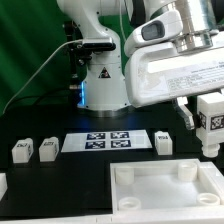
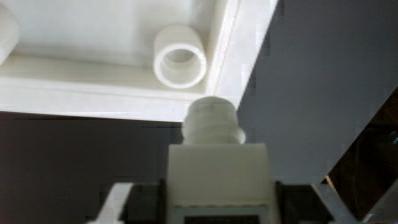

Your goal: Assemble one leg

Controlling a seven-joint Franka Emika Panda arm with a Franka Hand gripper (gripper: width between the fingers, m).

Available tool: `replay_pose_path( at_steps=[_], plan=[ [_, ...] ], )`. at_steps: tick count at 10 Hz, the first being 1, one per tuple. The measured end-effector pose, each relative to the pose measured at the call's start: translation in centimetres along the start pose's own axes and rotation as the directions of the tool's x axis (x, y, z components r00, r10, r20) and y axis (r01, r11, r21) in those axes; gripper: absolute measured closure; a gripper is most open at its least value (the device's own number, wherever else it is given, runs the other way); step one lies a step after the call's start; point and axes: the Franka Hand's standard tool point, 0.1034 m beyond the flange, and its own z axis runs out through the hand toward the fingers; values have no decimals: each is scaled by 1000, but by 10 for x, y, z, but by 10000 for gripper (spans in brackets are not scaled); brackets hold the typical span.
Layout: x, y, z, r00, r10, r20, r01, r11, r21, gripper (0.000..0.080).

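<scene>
Exterior view, 8 o'clock: two spare legs (image 1: 20, 151) (image 1: 47, 149) side by side on the black table, untouched. Centre: marker board (image 1: 110, 141), with a third spare leg (image 1: 165, 141) just beside its end on the exterior view's right. 5 o'clock: big white tray (image 1: 150, 200) lying flat, with posts at its corners. 3 o'clock: gripper (image 1: 207, 112), fingers clamped narrow on the leg (image 1: 212, 120). The leg is held off the table, marker facing the camera, over the tray's far corner on the exterior view's right. In the wrist view the leg (image 2: 214, 175) sits between the fingers with its ribbed peg (image 2: 210, 120) sticking out toward the tray (image 2: 89, 85). The round socket (image 2: 178, 55) in the corner lies ahead of the peg tip, apart from it and a little off its axis. Step in hand, as I read it, is seating the peg in that socket. To do it well, shift sideways first until peg and socket share one line and keep the leg upright. Then lower straight and slowly, and once the tip is in, twist to thread it. Keep the grip firm so the leg does not spin in the pads. Risks are the peg catching the socket rim or the tray wall, and the tray sliding under the push.
</scene>
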Motion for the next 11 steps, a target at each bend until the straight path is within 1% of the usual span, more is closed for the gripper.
replay_pose_path(
  at_steps=[1,2,4,5,6,8,9,11],
  plan=[
    [1,0,0,1000,0,-4,0,1000,0,508],
    [5,0,1,999,-2,-36,2,1000,-5,508],
    [10,8,5,998,-5,-58,4,1000,-15,508],
    [11,13,10,998,-7,-57,6,1000,-19,508],
    [7,15,19,999,-2,-47,1,1000,-18,508],
    [-5,8,36,999,-2,-43,2,1000,-12,508],
    [-8,5,41,999,-6,-46,6,1000,-10,508],
    [-15,7,49,999,-5,-32,4,1000,-9,508]
  ],
)
